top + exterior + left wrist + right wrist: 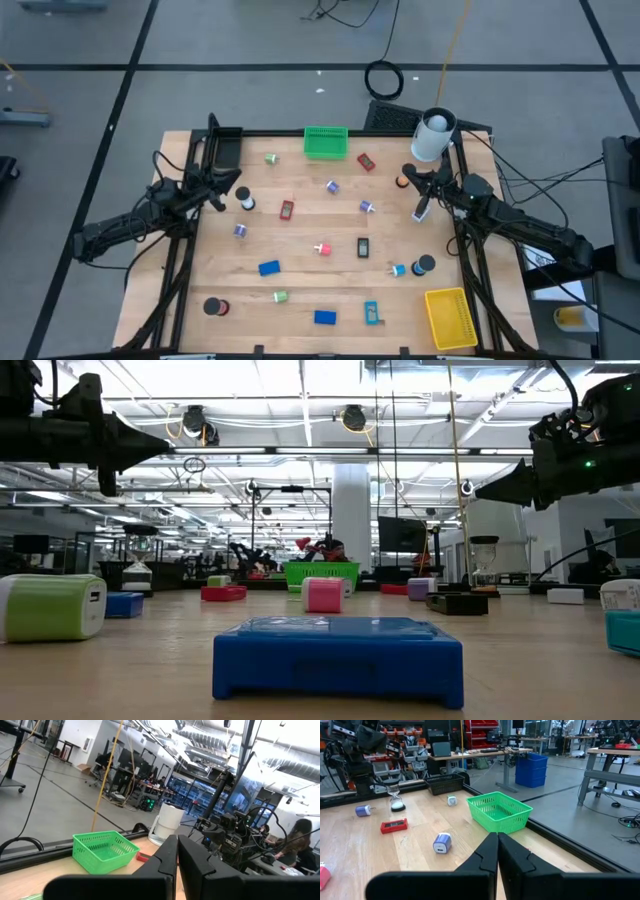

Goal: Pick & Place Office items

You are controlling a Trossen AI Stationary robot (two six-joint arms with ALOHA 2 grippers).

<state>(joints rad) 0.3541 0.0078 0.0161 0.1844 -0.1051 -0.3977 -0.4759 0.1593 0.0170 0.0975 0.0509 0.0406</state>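
Note:
The office items lie scattered on the wooden table (300, 280): blue blocks (268, 268) (325, 317), red blocks (287, 209) (366, 162), a pink clip (322, 249), green clips (271, 158) (281, 296), purple ones (368, 207) (240, 230) and black rolls (425, 264) (213, 307). My left gripper (234, 179) hovers shut above the far left of the table. My right gripper (412, 178) hovers shut above the far right. Both hang well above the items, as the low view shows, and their fingers (169, 854) (490, 851) hold nothing.
A green bin (325, 142) stands at the far edge's middle, a black bin (222, 148) at the far left and a yellow bin (450, 318) at the near right. A big white cylinder (433, 135) stands at the far right corner, close behind my right gripper.

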